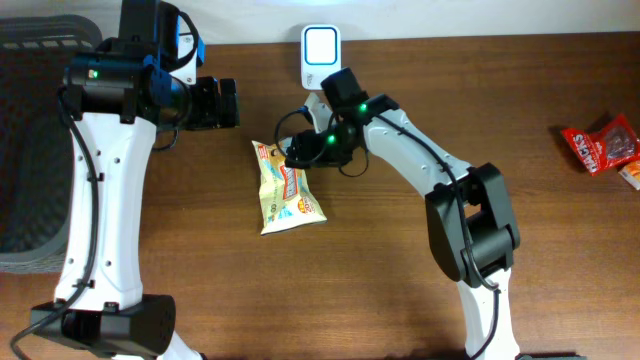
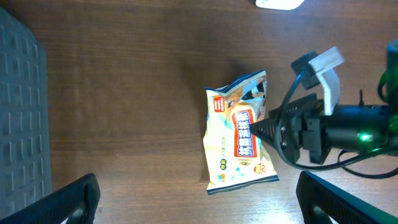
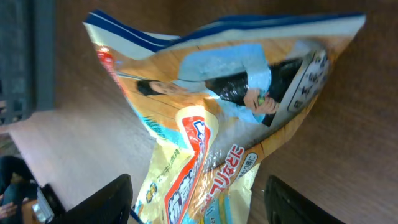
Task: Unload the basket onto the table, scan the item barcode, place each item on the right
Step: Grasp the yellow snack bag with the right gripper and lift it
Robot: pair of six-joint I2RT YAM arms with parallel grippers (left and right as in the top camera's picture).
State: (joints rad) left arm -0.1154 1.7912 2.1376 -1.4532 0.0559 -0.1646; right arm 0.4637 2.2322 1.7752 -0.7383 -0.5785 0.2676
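Right hand (image 1: 296,153) (fingers apart) sits at the snack packet (image 1: 285,195).

**Glossy film on dull wood grain**

The worktop (image 1: 380,290) looks like dark brown wood or wood-grain laminate, smooth, with a low, dull sheen. The snack bag (image 1: 287,190) is thin printed plastic film, glossy and crinkled, and it catches light along its creases in the right wrist view. The scanner (image 1: 320,55) has a smooth, slightly shiny white plastic shell around a glowing panel. The grey bin (image 1: 30,150) appears to be matt moulded plastic with a gridded texture. The left arm (image 1: 105,200) and right arm (image 1: 420,150) wear smooth white shells with matt black joints. The fingers (image 3: 102,202) of the right hand (image 1: 298,152) look like matt black plastic. A red packet (image 1: 600,143) is shiny film.
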